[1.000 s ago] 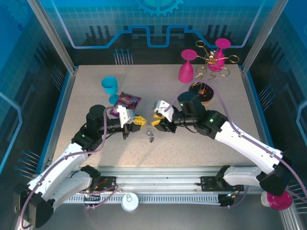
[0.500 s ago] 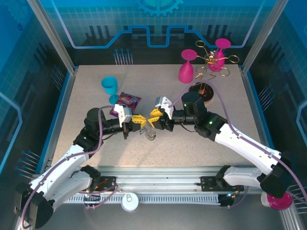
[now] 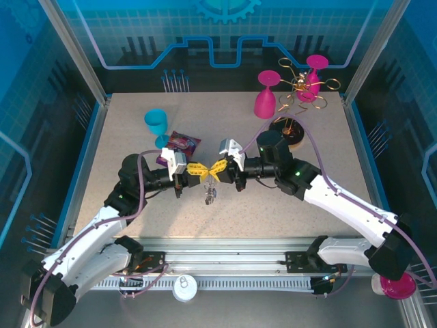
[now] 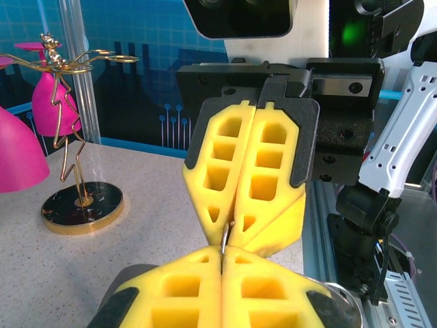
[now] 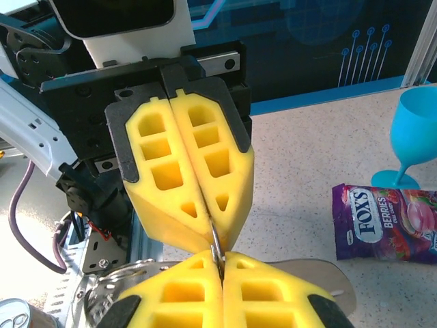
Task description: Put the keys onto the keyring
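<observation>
My left gripper [image 3: 199, 171] and right gripper [image 3: 217, 169] meet tip to tip above the middle of the table. Both are shut on the same thin silvery wire [image 4: 225, 236], a piece of the keyring. In the left wrist view my own gripper [image 4: 223, 251] pinches the wire from one side, with the right gripper [image 4: 229, 225] opposite. In the right wrist view the wire [image 5: 216, 247] runs between my right gripper [image 5: 220, 257] and the left gripper [image 5: 210, 229]. A small metal cluster of the keyring [image 3: 208, 196] dangles below the tips. The keys' coloured heads are hidden.
A teal goblet [image 3: 156, 124] and a purple candy bag [image 3: 181, 143] lie behind the left gripper. Pink glasses [image 3: 266, 100] and a gold wire rack [image 3: 298, 87] on a round base [image 3: 287, 131] stand at the back right. A white lid [image 3: 184, 288] sits by the near rail.
The two grippers have closed the gap between them and now touch tip to tip. The small metal cluster has shifted left and now hangs beneath the tips.
</observation>
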You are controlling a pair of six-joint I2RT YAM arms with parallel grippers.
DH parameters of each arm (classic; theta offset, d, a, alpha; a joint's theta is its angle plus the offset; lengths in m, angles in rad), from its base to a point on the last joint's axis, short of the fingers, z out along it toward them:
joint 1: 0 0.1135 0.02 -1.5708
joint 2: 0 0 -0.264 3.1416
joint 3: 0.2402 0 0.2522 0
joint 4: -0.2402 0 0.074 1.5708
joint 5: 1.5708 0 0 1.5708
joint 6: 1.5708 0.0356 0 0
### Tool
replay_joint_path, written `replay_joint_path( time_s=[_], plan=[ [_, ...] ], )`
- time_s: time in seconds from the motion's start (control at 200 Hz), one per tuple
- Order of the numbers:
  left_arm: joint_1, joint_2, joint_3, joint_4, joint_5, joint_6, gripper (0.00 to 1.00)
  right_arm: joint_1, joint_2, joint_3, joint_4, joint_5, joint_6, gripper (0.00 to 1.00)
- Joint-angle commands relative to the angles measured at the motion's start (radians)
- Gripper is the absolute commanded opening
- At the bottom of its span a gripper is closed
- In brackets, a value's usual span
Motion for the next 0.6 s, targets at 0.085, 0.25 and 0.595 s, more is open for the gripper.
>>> replay_joint_path(
  time_s=[0.085, 0.25, 0.595],
  plan=[
    [-0.005, -0.022, 0.03, -0.084, -0.045, 0.079, 0.23, 0.004, 0.027, 0.12, -0.171, 0.01, -0.116, 0.0],
    [-0.005, -0.006, 0.122, -0.355, -0.061, 0.252, 0.24, 0.03, 0.079, 0.268, -0.448, 0.087, -0.272, 0.0],
    [-0.005, 0.017, 0.166, -0.425, -0.038, 0.334, 0.23, 0.109, 0.216, 0.501, -0.722, 0.225, -0.409, 0.0]
  ],
)
